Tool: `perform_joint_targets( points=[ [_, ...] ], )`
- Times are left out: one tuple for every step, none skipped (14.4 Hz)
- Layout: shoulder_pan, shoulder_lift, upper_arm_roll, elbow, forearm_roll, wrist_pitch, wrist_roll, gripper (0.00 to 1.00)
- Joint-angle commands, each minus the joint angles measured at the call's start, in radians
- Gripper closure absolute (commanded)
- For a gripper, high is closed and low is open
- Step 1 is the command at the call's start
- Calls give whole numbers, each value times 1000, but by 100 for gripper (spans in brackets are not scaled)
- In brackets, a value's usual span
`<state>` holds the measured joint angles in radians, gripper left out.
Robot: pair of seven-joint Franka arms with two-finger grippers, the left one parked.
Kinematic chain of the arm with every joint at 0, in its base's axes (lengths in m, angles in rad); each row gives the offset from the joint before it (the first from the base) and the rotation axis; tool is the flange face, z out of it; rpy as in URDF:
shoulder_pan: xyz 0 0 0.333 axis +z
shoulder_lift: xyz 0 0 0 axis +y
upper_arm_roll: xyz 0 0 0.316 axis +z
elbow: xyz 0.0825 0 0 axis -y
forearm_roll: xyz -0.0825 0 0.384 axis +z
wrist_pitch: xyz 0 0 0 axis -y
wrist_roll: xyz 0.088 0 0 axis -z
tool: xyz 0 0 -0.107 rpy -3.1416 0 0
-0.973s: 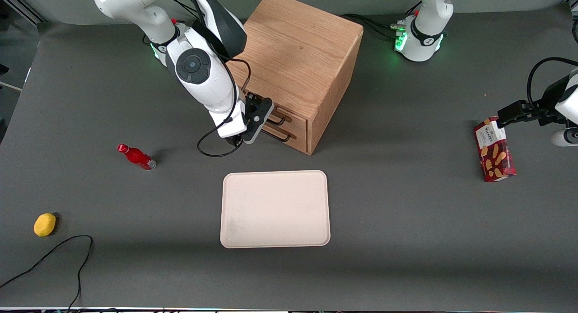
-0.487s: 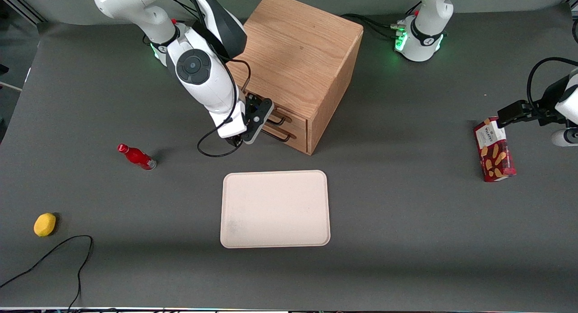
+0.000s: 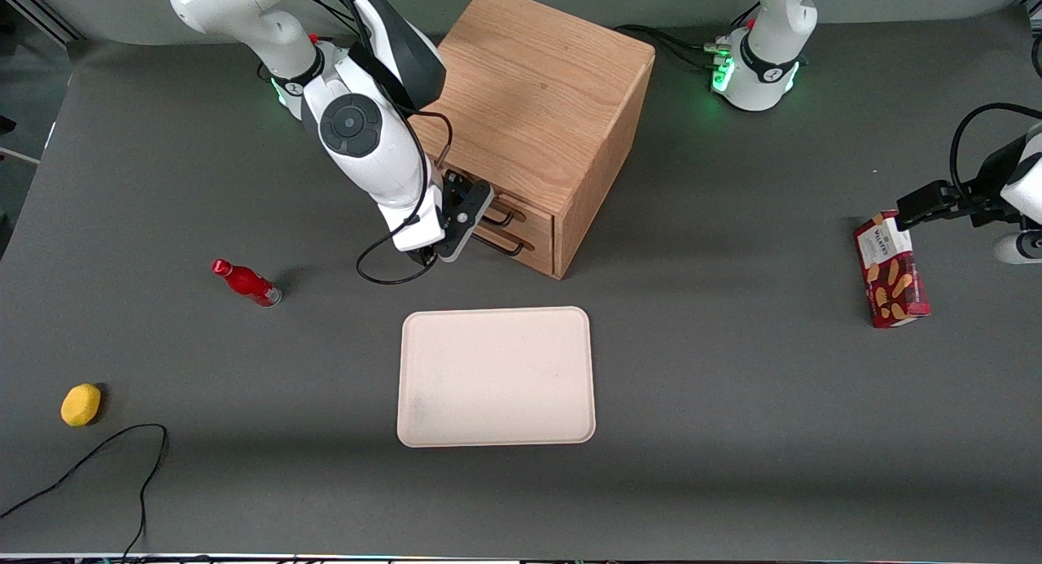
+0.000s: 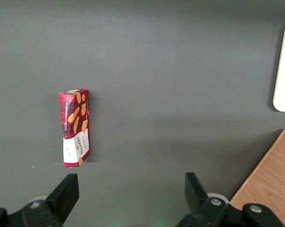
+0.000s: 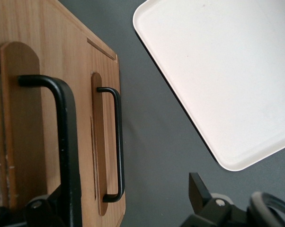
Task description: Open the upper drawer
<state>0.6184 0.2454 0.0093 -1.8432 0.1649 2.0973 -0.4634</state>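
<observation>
The light-oak cube cabinet (image 3: 537,92) stands mid-table with both drawers shut. The upper drawer (image 5: 19,118) carries a black bar handle (image 5: 66,142), whose end also shows in the front view (image 3: 503,216). The bottom drawer's handle (image 5: 118,142) runs alongside it, lower on the cabinet's front (image 3: 508,246). My gripper (image 3: 468,214) hangs in front of the drawers at the upper handle's height. It is open (image 5: 119,198): one finger (image 5: 199,189) stands clear over the table, the other sits mostly hidden next to the upper handle. The bar lies between the two, not clamped.
A cream tray (image 3: 496,377) lies nearer the front camera than the cabinet. A red bottle (image 3: 244,281), a lemon (image 3: 80,404) and a loose black cable (image 3: 98,466) lie toward the working arm's end. A red biscuit box (image 3: 891,271) lies toward the parked arm's end.
The gripper has held its place in front of the cabinet. The drawers have not moved.
</observation>
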Motion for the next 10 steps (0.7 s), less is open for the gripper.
perform_joint_targets(
  points=[
    [-5, 2, -2, -5, -11, 9, -17, 0],
    [-5, 2, -3, -4, -22, 6, -15, 0],
    [-6, 2, -3, -5, -33, 4, -14, 0],
    [-6, 2, -5, -5, -38, -2, -14, 0],
    [-6, 2, -5, -4, -38, -9, -11, 0],
    [-6, 0, -5, -4, -39, -11, -11, 0],
    [-6, 0, -6, -4, -39, -14, -11, 0],
    [-6, 0, -6, -2, -44, -29, -11, 0],
    [-6, 0, -6, -1, -60, -34, -9, 0],
    [-6, 0, -6, 1, -67, -45, -9, 0]
  ],
)
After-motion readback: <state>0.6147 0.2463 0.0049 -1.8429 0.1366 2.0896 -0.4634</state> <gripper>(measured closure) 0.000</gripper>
